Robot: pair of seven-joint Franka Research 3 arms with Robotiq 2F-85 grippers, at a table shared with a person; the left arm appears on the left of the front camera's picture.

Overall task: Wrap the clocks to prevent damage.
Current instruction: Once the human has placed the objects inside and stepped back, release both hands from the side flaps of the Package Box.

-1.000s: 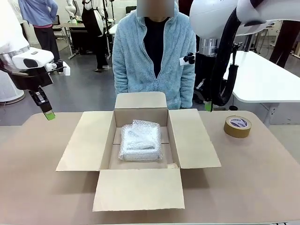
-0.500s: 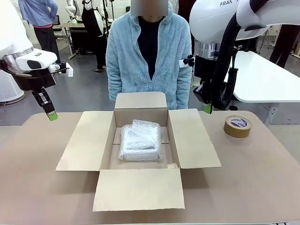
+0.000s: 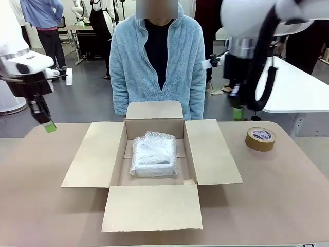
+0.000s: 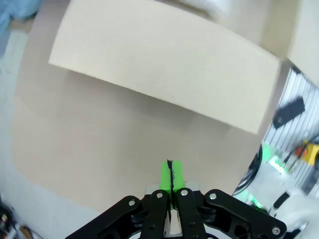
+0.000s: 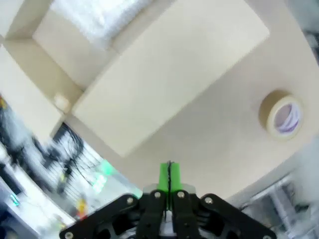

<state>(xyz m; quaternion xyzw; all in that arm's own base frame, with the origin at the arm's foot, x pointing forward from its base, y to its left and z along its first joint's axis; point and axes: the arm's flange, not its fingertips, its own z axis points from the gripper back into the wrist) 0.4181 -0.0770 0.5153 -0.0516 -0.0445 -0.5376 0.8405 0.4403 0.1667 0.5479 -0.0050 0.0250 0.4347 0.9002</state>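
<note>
Clocks: sitting as one bubble-wrapped bundle on the floor of the open cardboard box, mid-table, all four flaps lying out flat. No dial is showing through the wrap, and I am not seeing any tape on it.

Left gripper: hanging at 9 o'clock of the box, off the flap edge, pads pressed together on nothing; the left wrist view is showing the same clenched green tips above bare table.

Right gripper: at 2 o'clock, raised, blurred in the front view, so I am judging that arm to be in motion; its tips are likewise pinched with nothing between them.

Tape roll: lying at 3 o'clock, just beyond the right flap.

Risks I am weighing:
- a closed gripper coming down into the box would be pressing on the bundle and loading the clocks
- untaped wrap may be loosening if nudged
- the moving right arm could be clipping the tape roll or the right flap, dragging the box
- person standing at 12 o'clock, hands hidden behind the far flap
</note>
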